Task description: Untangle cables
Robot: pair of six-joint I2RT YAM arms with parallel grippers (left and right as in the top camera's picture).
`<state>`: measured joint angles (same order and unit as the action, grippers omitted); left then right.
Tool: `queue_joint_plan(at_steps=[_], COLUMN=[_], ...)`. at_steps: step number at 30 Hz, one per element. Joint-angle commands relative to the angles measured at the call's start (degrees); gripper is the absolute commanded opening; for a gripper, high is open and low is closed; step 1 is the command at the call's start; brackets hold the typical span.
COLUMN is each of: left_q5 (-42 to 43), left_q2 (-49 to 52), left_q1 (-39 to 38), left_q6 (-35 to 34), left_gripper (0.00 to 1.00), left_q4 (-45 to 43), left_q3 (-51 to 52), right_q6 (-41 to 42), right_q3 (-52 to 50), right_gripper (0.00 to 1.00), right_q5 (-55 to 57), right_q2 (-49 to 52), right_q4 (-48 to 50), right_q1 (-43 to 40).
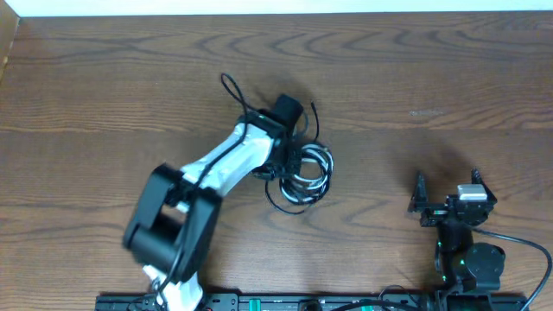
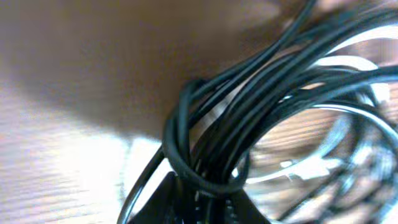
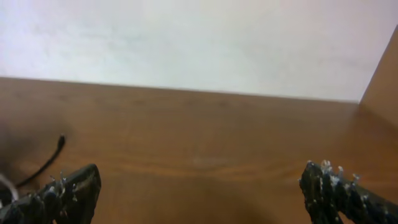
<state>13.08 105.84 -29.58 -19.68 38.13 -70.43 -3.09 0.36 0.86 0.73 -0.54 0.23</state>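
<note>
Wood table (image 1: 104,78): left hand (image 2: 202,202) clamps cables (image 1: 309,168), right hand (image 3: 200,196) agape

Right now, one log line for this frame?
left pincer: shut on cables | right pincer: open, empty | cables: one tangled bundle

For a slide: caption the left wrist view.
Left gripper clamped on a looped bundle of thin black cables against a brown wooden table.
</note>
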Motion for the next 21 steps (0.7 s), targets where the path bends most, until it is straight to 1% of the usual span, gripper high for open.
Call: queue_joint_plan(at_steps=[1, 2, 3, 5, 6, 9, 10, 13, 15, 18, 21], left_q5=[-3.3, -3.9, -4.8, -6.3, -7.4, -7.6, -7.6, -7.6, -7.6, -8.3, -12.4], left_q2=[-6.7, -7.3, -7.7, -7.6, -7.3, -6.8, -6.8, -6.8, -6.8, -6.8, -6.8], left_q1=[1.4, 1.6, 1.9, 2.1, 2.0, 2.0, 2.0, 2.0, 2.0, 2.0, 2.0], left_q6=[-0.3, -0.3, -0.3, -0.3, -0.3, -1.3, -1.6, -1.6, -1.5, -0.3, -0.6], left_gripper=[0.24, 0.25, 0.29, 0.48, 0.54, 0.55, 0.55, 0.55, 0.56, 0.61, 0.61], left_q4=[-1.1, -1.0, -0.8, -0.7, -0.7, -1.0, -1.0, -1.4, -1.2, -0.7, -0.1], left_q3=[-1.0, -1.0, -1.0, -1.0, -1.0, -1.0, -1.0, -1.0, -1.0, -1.0, -1.0], right_q6=[-1.3, -1.3, -1.3, -1.3, -1.2, -0.9, 0.3, 4.7, 6.2, 10.8, 12.5], right_q3=[0.0, 0.0, 0.0, 0.0, 0.0, 0.0, 0.0, 0.0, 0.0, 1.3, 5.9], right_gripper=[0.99, 0.99, 0.99, 0.99, 0.99, 0.99, 0.99, 0.99, 0.99, 0.99, 0.99], right_q5=[-0.4, -0.4, -0.4, -0.4, -0.4, -0.6, -1.9, -9.4, -12.9, -13.5, -13.5], right_q2=[-0.1, -0.1, -0.1, -0.1, -0.1, -0.1, -0.1, -0.1, -0.1, 0.0, 1.5], right_q4=[0.2, 0.0, -0.3, -1.1, -1.2, 0.0, 0.6, 0.0, -1.4, -3.3, -7.0], right_q1=[0.3, 0.3, 0.3, 0.3, 0.3, 0.3, 0.3, 0.3, 0.3, 0.3, 0.3])
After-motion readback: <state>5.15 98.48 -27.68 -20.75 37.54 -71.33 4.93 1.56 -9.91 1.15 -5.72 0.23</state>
